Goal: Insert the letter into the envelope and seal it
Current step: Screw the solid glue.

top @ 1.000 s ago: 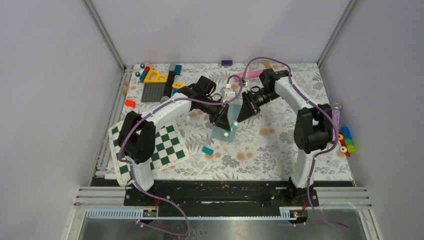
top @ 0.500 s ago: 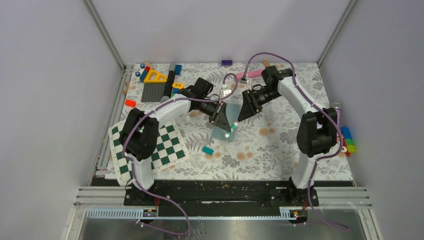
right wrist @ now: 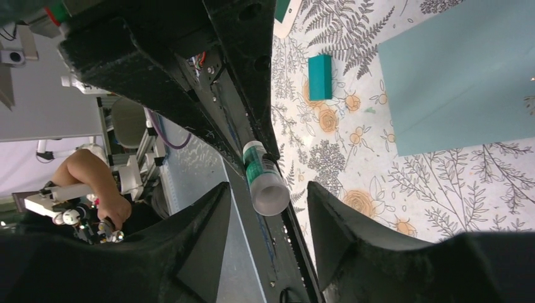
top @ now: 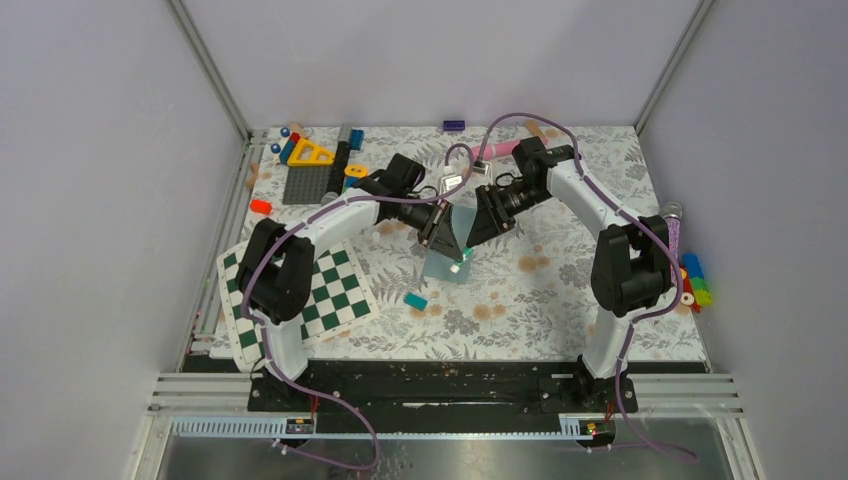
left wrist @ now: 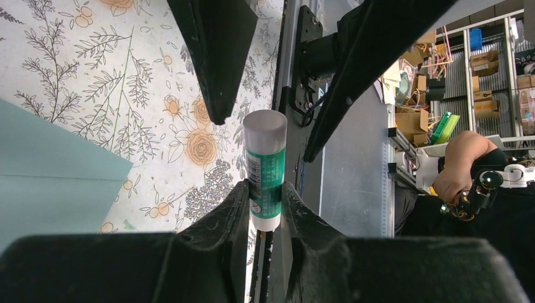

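Close to the near-left corner of the table (top: 560,320) lies a green-and-white checkerboard (top: 325,290). A little farther in sits a small teal block (top: 415,300). Just beyond the block, the envelope (top: 442,268) lies flat about the middle of the table. Its long axis runs near to far with a slight tilt (which way the flap faces I cannot tell). Above its near part the two arms meet: each reaches forward from the near edge and bends inward, so the wrists face one another. The left pincer (left wrist: 264,197) is clamped narrow on the base end of a glue stick (left wrist: 265,161), whose white cap points crosswise to its fingers, toward the right pincer. The right pincer (right wrist: 268,189) stands wide, with one finger on either side of that cap and a gap on both sides, touching nothing. Toy pieces (top: 310,160) crowd the far-left corner.
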`<state>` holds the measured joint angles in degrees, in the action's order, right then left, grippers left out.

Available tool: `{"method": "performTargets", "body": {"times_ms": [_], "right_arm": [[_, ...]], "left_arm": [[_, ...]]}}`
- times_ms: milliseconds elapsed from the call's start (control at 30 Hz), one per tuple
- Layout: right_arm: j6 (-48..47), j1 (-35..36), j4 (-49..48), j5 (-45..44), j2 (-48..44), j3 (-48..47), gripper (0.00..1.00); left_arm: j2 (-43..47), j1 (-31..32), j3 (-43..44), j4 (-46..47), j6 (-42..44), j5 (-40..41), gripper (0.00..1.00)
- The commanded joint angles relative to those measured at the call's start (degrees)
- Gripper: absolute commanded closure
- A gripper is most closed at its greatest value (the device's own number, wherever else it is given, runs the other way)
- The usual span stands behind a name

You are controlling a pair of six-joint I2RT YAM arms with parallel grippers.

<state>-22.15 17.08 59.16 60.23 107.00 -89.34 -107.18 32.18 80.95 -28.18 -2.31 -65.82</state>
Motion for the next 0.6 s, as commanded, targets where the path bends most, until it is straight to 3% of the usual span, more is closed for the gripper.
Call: {"method": "performTargets", "body": {"times_ms": [0,233,567], "right_arm": [[1.4,0.3,-0.6,3.6,-1.0,-1.3,0.50],[1.9,0.2,-0.4,5.4,-0.5,-1.3,0.65],[4.7,0.3,-0.4,5.7,0.1,-2.6,0.60]], "left_arm": [[4.1,0.1,0.1,2.6,0.3,-1.5,1.00],[4.1,0.1,0.2,2.6,0.1,-1.8,1.00],[4.6,0.1,0.1,2.7,0.0,-1.1,1.00]]}}
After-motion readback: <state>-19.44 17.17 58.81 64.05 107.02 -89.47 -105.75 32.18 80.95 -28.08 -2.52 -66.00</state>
